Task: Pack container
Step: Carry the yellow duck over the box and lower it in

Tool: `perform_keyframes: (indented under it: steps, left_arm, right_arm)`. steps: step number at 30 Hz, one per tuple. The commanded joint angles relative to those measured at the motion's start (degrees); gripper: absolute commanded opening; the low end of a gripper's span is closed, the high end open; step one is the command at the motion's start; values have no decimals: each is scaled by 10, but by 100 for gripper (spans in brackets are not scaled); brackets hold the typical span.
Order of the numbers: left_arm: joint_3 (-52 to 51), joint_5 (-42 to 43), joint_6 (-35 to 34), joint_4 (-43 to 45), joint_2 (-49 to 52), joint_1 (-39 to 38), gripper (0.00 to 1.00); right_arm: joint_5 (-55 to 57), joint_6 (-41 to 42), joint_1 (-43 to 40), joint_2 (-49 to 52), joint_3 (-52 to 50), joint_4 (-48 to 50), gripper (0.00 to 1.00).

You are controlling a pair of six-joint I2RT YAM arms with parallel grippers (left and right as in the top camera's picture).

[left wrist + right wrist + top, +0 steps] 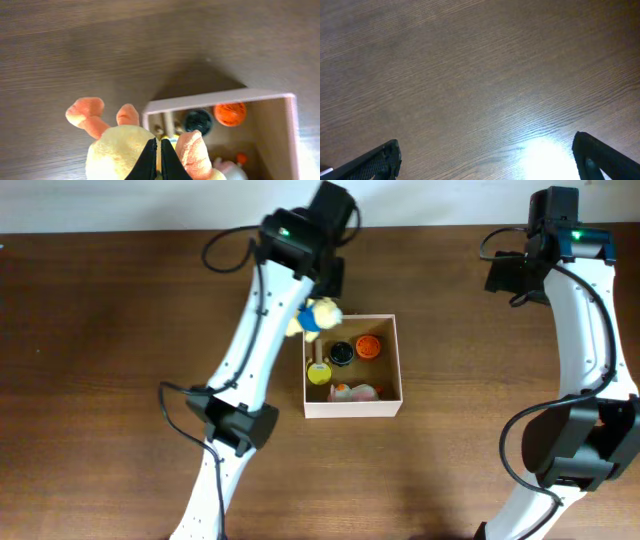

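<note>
notably, left gripper (159,160) clamped on plush (117,150) over box (220,97) corner; release there risked plush catching rim, falling outside. right gripper (490,157) spread, empty.

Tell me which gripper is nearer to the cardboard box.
Left. The left gripper, shut on a yellow plush toy, is right over the box's far left corner. The right gripper is open over bare table, well off to the box's right.
</note>
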Motion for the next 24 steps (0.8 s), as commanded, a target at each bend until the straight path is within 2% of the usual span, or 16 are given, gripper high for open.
perform_keyframes:
  steps: [1, 10, 12, 16, 18, 20, 24]
  left_arm:
    - [12, 11, -9, -2, -3, -39, 2]
    - [12, -7, -9, -2, -3, -114, 2]
    - [12, -39, -17, -2, -3, -123, 2]
    - [8, -116, -65, -2, -1, -127, 2]
    - [-10, -163, -116, -2, -1, -127, 2]
    - [-42, -182, -167, -2, 0, -127, 2]
    - [-118, -181, -215, 5, 0, -127, 2]
  right_arm:
    - [3, 9, -4, 1, -3, 0, 99]
    - [3, 9, -4, 1, -3, 0, 99]
    - [3, 9, -4, 1, -3, 0, 99]
    - [3, 9, -4, 1, -3, 0, 99]
    - [3, 9, -4, 1, -3, 0, 99]
    - [3, 9, -4, 1, -3, 0, 99]
    - [3, 9, -4, 1, -3, 0, 99]
